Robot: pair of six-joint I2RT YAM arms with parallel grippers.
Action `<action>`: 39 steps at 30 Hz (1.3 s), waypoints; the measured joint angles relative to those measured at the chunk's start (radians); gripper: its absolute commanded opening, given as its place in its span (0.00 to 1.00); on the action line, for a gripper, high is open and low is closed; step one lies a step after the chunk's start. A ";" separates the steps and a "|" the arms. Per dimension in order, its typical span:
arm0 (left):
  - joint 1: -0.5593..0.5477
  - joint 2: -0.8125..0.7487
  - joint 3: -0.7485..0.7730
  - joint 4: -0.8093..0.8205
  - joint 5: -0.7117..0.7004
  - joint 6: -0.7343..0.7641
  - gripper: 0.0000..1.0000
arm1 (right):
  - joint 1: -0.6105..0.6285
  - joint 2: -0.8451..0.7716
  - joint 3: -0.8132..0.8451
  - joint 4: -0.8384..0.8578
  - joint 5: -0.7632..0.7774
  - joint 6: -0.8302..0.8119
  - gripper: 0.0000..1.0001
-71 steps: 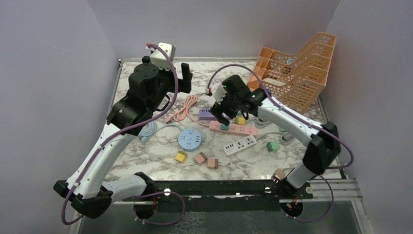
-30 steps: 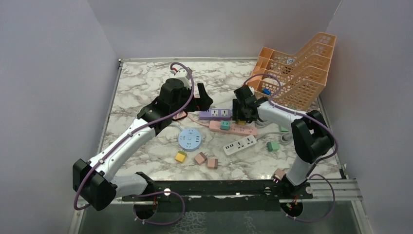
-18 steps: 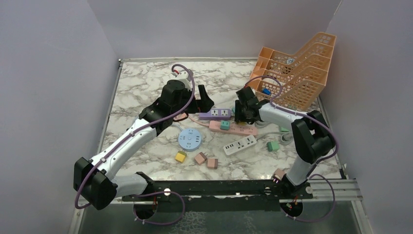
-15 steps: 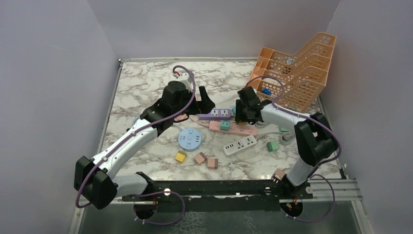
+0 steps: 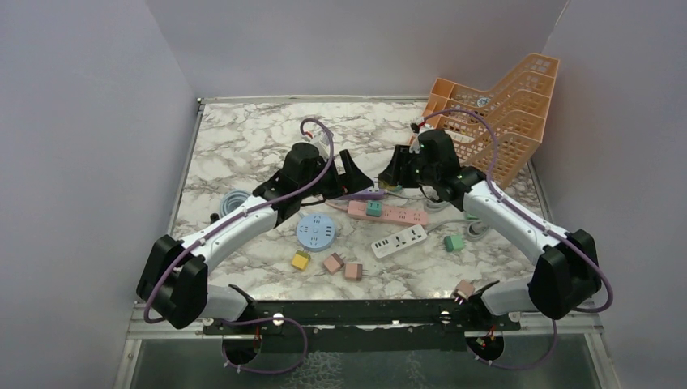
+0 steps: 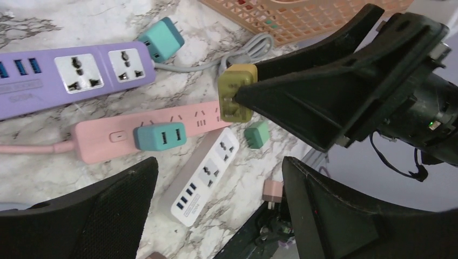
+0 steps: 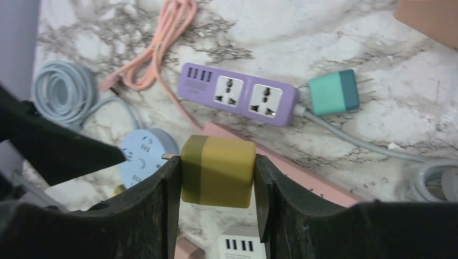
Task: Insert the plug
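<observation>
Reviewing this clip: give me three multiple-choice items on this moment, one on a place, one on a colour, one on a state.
1. Where does the teal two-slot charger block sit? A in a basket; B on the pink plastic power strip; C on a round hub.
2. What colour is the cube plug in the right pincer? A white; B pink; C olive-yellow.
3. The left pincer is: A open, empty; B shut on a cable; C shut on a strip.
B, plugged into its face; C, seen between its fingers; A, fingers wide apart, gripping nothing.
</observation>
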 measured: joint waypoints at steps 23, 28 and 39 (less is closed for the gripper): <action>-0.163 0.016 -0.125 0.356 -0.207 -0.081 0.58 | 0.000 -0.115 0.000 0.016 -0.166 0.368 0.40; -0.179 0.016 -0.132 0.412 -0.267 -0.084 0.47 | 0.000 -0.120 0.000 0.016 -0.187 0.394 0.40; -0.202 0.011 -0.178 0.520 -0.336 -0.048 0.15 | 0.000 -0.126 0.000 0.007 -0.201 0.421 0.76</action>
